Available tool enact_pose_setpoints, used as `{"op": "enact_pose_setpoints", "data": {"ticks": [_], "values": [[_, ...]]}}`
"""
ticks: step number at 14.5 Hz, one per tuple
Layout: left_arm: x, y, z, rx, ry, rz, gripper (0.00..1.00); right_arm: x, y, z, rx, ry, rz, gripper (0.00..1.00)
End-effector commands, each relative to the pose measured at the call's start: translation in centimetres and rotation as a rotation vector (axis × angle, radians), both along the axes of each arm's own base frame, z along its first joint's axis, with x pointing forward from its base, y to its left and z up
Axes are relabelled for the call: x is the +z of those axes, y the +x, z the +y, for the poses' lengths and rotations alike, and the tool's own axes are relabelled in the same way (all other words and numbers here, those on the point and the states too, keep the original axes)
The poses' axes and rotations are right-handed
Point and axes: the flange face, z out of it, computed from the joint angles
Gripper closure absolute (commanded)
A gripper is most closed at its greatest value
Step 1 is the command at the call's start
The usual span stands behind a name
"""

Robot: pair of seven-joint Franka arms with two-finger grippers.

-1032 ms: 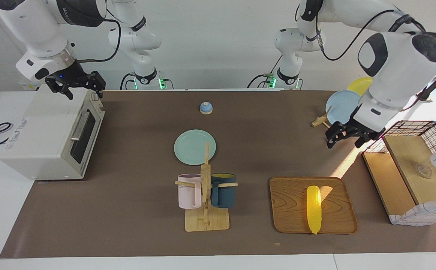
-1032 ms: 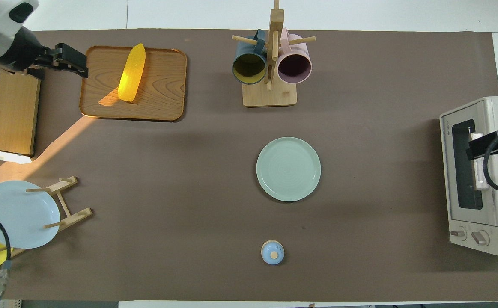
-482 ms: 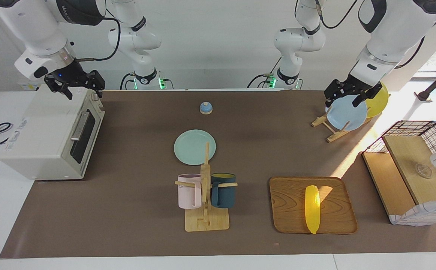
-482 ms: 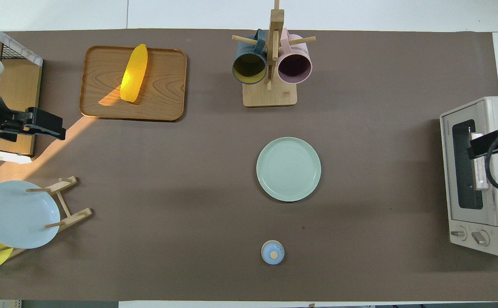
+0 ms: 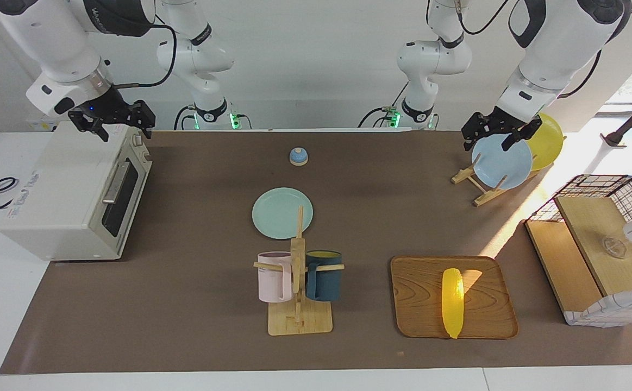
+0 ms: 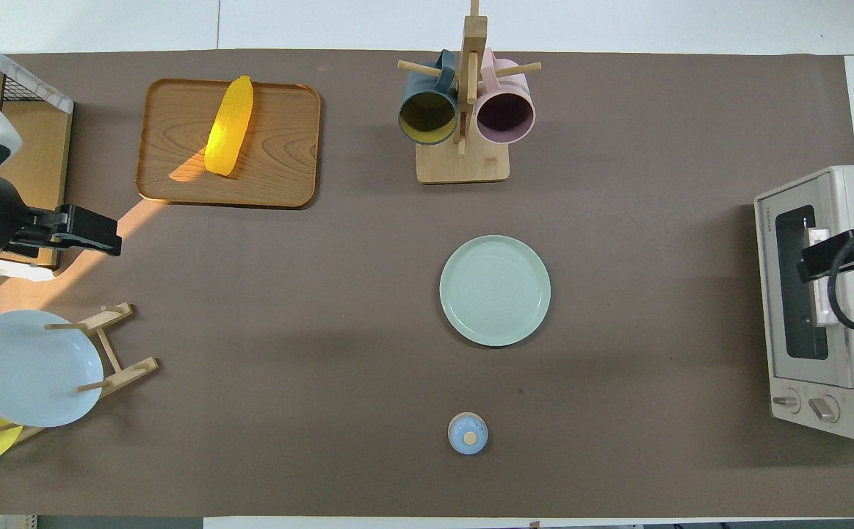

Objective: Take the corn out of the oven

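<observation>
Facing view: the left gripper (image 5: 494,134), released and empty, has pulled up and away from the wooden tray (image 5: 419,282) to hang over the blue plate (image 5: 501,162). The corn (image 5: 452,302) lies well below it on that tray, out of the oven (image 5: 74,195), whose door is shut. The right gripper (image 5: 113,120) still hovers open over the oven's top. The task looks finished.

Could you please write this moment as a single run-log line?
corn: lying on wooden tray | oven: door shut | left gripper: open, over plate rack | right gripper: open, over oven
</observation>
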Motion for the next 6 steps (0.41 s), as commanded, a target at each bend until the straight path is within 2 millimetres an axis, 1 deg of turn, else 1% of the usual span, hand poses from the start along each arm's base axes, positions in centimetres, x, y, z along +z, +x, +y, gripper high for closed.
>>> {"op": "enact_pose_setpoints", "data": {"ticks": [1, 3, 4, 5, 6], "values": [[0.3, 0.5, 0.1, -0.002, 0.017, -0.004, 0.00, 0.3, 0.1, -0.3, -0.011, 0.025, 0.012, 0.00], [0.3, 0.4, 0.0, -0.004, 0.017, -0.003, 0.00, 0.2, 0.1, -0.5, -0.014, 0.026, 0.012, 0.00], [0.6, 0.2, 0.4, 0.002, 0.017, -0.006, 0.00, 0.2, 0.1, -0.7, -0.017, 0.026, 0.012, 0.00], [0.4, 0.4, 0.6, 0.005, 0.018, -0.003, 0.00, 0.1, 0.1, -1.2, -0.023, 0.027, 0.013, 0.00], [0.5, 0.3, 0.4, 0.002, 0.017, -0.004, 0.00, 0.0, 0.2, -1.3, -0.029, 0.029, 0.010, 0.00]]}}
